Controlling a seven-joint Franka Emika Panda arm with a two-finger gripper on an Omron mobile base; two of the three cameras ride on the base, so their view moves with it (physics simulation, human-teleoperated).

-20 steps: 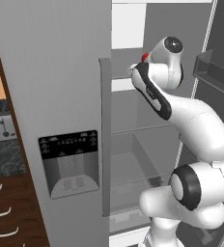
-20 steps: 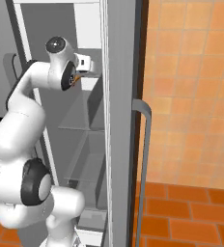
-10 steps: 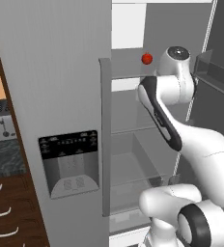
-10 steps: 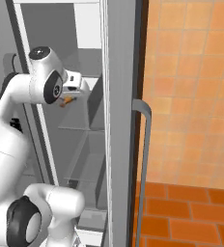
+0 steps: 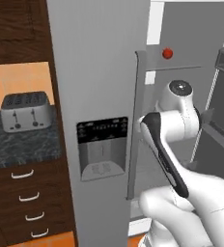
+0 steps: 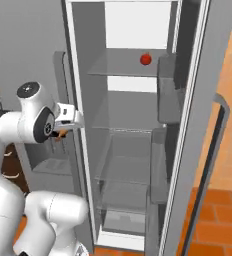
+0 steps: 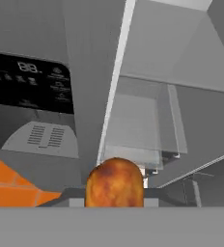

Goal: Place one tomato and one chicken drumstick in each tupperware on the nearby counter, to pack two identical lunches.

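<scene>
A browned chicken drumstick point(image 7: 115, 183) sits at the bottom of the hand view, and my gripper point(image 7: 115, 195) is shut on it; the fingertips show on either side of the meat. From the right base view, the gripper point(image 6: 59, 136) hangs just outside the open fridge, in front of its left door, with a bit of the drumstick point(image 6: 60, 133) showing under the hand. One red tomato point(image 5: 167, 53) point(image 6: 146, 59) lies on the fridge's top shelf. The speckled counter point(image 5: 17, 144) lies to the left over brown drawers. The tupperware is out of view.
A silver slotted toaster point(image 5: 24, 111) stands on the counter. The closed fridge door with the ice dispenser panel point(image 5: 102, 149) is beside my arm. The right fridge door point(image 6: 208, 130) stands open, with glass shelves point(image 6: 130, 167) inside.
The hand has come down and back out of the fridge with the drumstick, away from the tomato's shelf. Both base views have shifted, so the base has moved.
</scene>
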